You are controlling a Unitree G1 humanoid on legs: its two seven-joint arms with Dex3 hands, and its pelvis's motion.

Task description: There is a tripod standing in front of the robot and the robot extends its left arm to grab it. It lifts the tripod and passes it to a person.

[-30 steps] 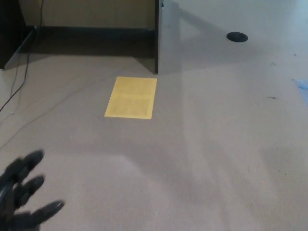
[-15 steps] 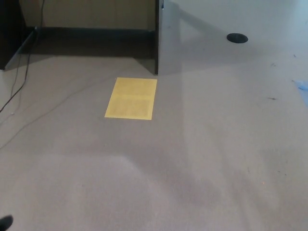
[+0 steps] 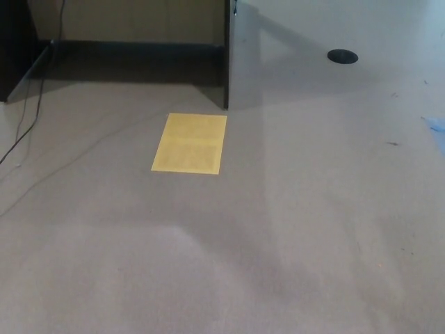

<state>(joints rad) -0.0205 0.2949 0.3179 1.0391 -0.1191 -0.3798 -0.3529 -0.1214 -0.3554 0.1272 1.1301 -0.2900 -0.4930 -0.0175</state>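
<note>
No fingers showed anywhere in the head view: neither the left hand nor the right hand was in the picture, so whether they were spread, curled or holding anything could not be told. The tripod was not in view either; nothing standing on legs appeared on the floor, and no person could be seen.

What did show was a stretch of grey-beige carpet (image 3: 292,236), and on it a yellow sheet (image 3: 190,142) lying flat, roughly in the middle left of the view. Beyond the sheet stood the edge of a grey panel (image 3: 243,56), with a dark skirting strip (image 3: 132,49) running along the wall to its left. A thin cable (image 3: 28,125) trailed across the carpet at the far left, a dark round disc (image 3: 343,56) lay at the upper right, and a small blue scrap (image 3: 436,125) sat at the right edge.

Judged from this alone, the task was either not begun or already over. With no tripod before the robot, a reach had nothing to aim at. The next move would be for the left arm, just withdrawn, to stay out of view.

The yellow sheet seemed to carry faint blocks of print, perhaps two panels, but no word, brand or label could be read at this sharpness.
</note>
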